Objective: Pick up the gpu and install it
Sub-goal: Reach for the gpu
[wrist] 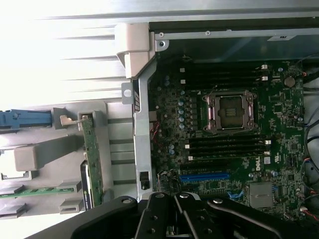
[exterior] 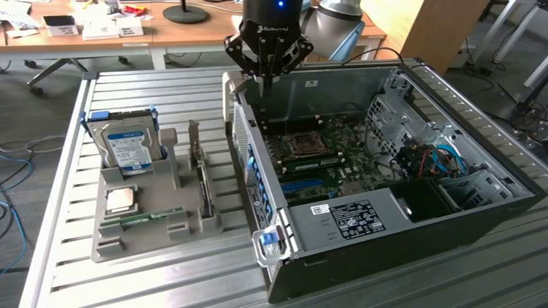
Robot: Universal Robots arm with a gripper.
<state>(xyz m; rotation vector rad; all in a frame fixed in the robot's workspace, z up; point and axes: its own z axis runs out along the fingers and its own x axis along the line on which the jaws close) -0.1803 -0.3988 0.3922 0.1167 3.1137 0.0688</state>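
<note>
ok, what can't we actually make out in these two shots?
Graphics card: edge-on in both views, standing in the grey holder; fan side unseen.
Motherboard: wrist view, the gripper covers the strip nearest it.
Hard drive: exterior view, label text too small.
Table: wrist view, washed out by glare.

I work in what looks like a robotics lab inside an office. My slatted metal table (exterior: 154,282) carries an opened desktop computer case (exterior: 385,256) and a grey parts holder (exterior: 111,247). Wooden desks (exterior: 197,35) stand behind, and loose cables (exterior: 13,160) trail across the floor (exterior: 43,109).
</note>
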